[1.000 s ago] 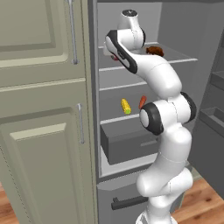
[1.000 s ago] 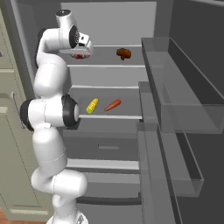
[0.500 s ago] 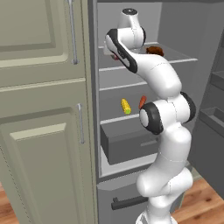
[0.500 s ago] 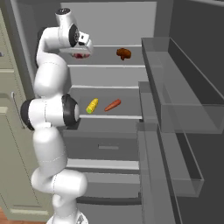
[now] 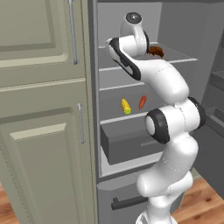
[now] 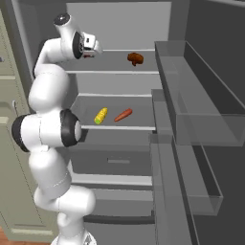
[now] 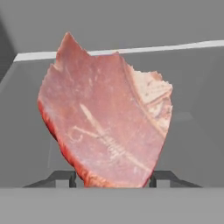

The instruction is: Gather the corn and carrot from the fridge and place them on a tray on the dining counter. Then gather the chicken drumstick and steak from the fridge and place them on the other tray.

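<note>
Steak (image 7: 107,118) sits between both fingers (image 7: 65,177) (touching each), top shelf.

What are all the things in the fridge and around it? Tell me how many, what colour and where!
steak: one, pinkish red, top shelf, between the pincer tips
chicken drumstick: one, brown, top shelf, toward the right
corn: one, yellow and green, middle shelf
carrot: one, orange, middle shelf, right of the corn
drawer: one, dark grey, below the middle shelf
door bins: clear, on the open fridge door at right
cabinet doors: pale green, left of the fridge
pincer: one, dark tips either side of the steak
</note>
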